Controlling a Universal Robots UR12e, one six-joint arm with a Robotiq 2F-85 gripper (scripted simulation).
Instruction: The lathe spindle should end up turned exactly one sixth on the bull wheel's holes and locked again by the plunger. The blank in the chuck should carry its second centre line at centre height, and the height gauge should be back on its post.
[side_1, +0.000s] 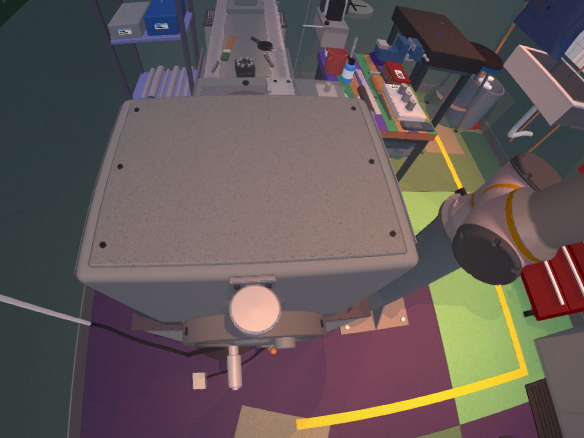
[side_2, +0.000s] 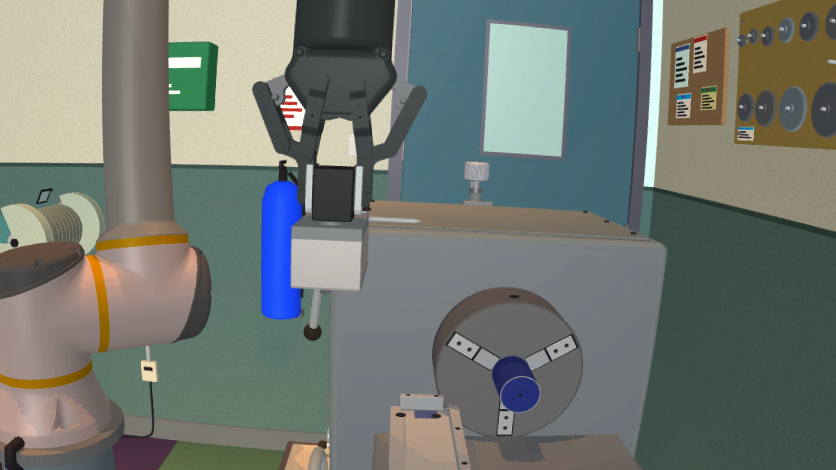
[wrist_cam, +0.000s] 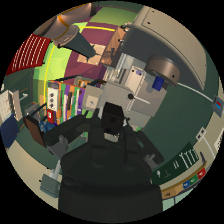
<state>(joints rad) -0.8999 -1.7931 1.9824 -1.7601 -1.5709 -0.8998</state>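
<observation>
My gripper is closed with its fingers on either side of the black grip block of the height gauge. The gauge's pale grey base hangs below the block, up in the air in front of the headstock's upper left corner. In the wrist camera the gauge shows its scriber point toward the lathe. The chuck holds the blue blank. The knurled plunger knob stands on a bracket at the headstock's rear. At the headstock's rear the bull wheel sits under a round cap.
The grey headstock lies well away from the gauge. The cross slide sits below the chuck. A blue extinguisher hangs on the wall behind. The arm's base stands to the left. A cluttered bench lies past the lathe bed.
</observation>
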